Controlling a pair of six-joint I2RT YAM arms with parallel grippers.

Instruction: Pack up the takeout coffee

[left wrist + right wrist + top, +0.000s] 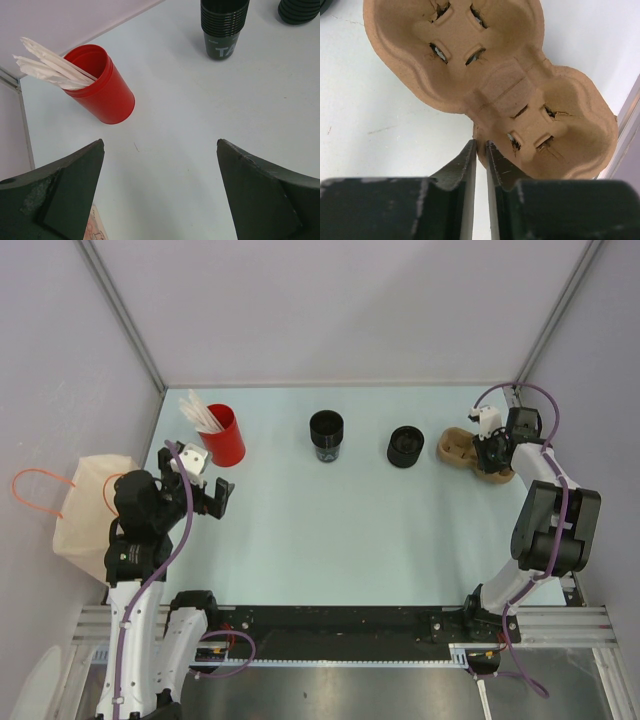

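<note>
The stack of nested takeout coffee cups is black and stands upright at the back middle of the table; the left wrist view shows it far ahead. My left gripper hovers at the table's left side, open and holding nothing. A brown moulded cup carrier with two wells lies at the back right. My right gripper is over its near side, the two fingers pinched on the carrier's rim at its narrow waist.
A red cup holding white sticks stands at the back left, just ahead of my left gripper. A squat black round piece sits between the stack of cups and carrier. A beige paper bag with orange handles hangs off the table's left edge.
</note>
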